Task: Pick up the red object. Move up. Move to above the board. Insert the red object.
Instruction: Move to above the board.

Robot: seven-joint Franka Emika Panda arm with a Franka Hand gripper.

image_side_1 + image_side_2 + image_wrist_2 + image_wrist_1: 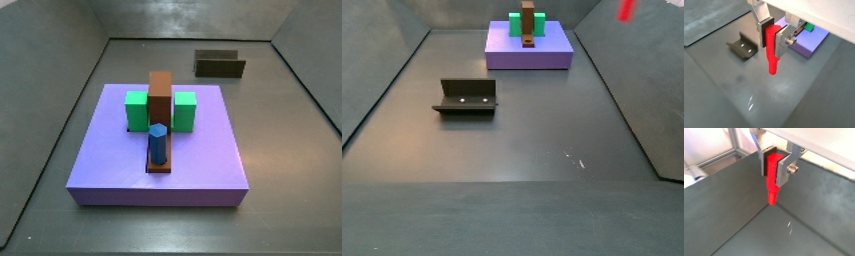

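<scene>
My gripper (773,175) is shut on the red object (771,193), a thin bright-red peg that hangs upright below the fingers, well above the grey floor. Both wrist views show this, and the peg's lower end (772,65) is free in the air. In a side view only a bit of the red object (625,9) shows at the upper edge, right of the platform; the gripper itself is out of that view. The board (160,98) is a brown strip with an upright part between two green blocks (136,110) on the purple platform (120,170).
A blue hexagonal peg (158,142) stands upright in the board's near end. The fixture (743,47) stands on the floor beside the gripper and shows in both side views (466,97) (219,65). The platform's corner (809,46) lies behind the gripper. Grey walls surround the floor.
</scene>
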